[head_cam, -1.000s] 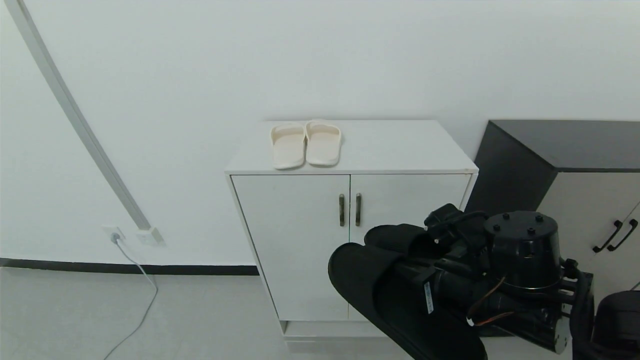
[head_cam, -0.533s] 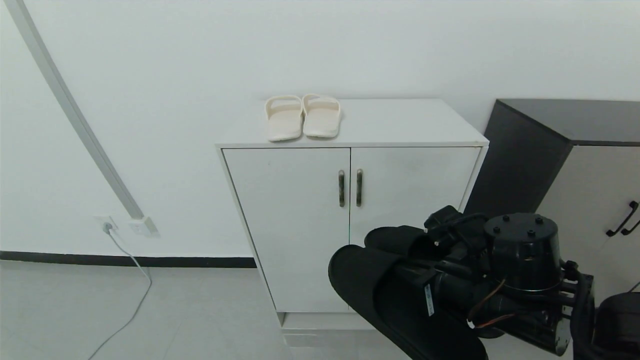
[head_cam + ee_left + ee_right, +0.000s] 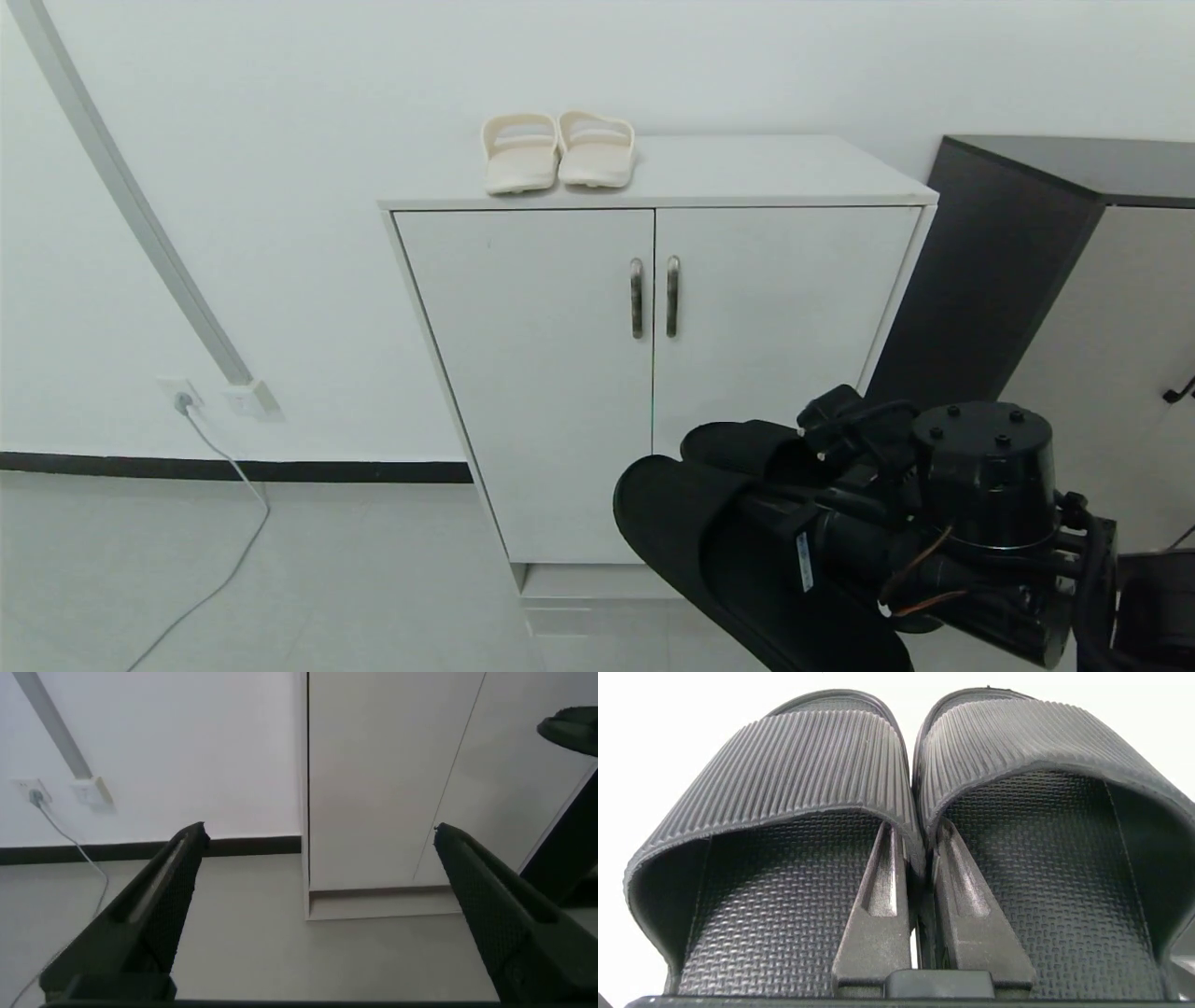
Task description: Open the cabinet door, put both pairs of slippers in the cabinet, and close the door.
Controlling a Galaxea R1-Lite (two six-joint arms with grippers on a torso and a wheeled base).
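- The black slippers [image 3: 813,803] are held as 1 pair, side by side and off the floor, in front of the lower right door of the white cabinet [image 3: 523,373].
- The right gripper [image 3: 915,859] pinches their 2 adjoining inner walls together, with 1 finger lying inside each slipper under its ribbed strap.
- They look light, soft and rubbery, so they will likely flex and droop away from the grip. The textured footbeds should resist slipping, and the paired walls seem the sound place to hold.
- The cream slippers [image 3: 558,151] sit touching each other on the cabinet top, toward its left half. They are probably just as light, and their meeting inner sides offer the same hold.
- The left gripper [image 3: 320,831] hangs low near the cabinet's left corner, its fingers spread wide with nothing between them.
- Both doors are shut. The 2 handles [image 3: 636,297] stand upright just beside each other at the centre seam, slim and close, which calls for a narrow, careful grip.
- Open floor lies left of the cabinet, crossed by a cable [image 3: 224,551]. The dark cabinet [image 3: 990,280] stands just beside it on the right, so the right door's swing looks tighter.
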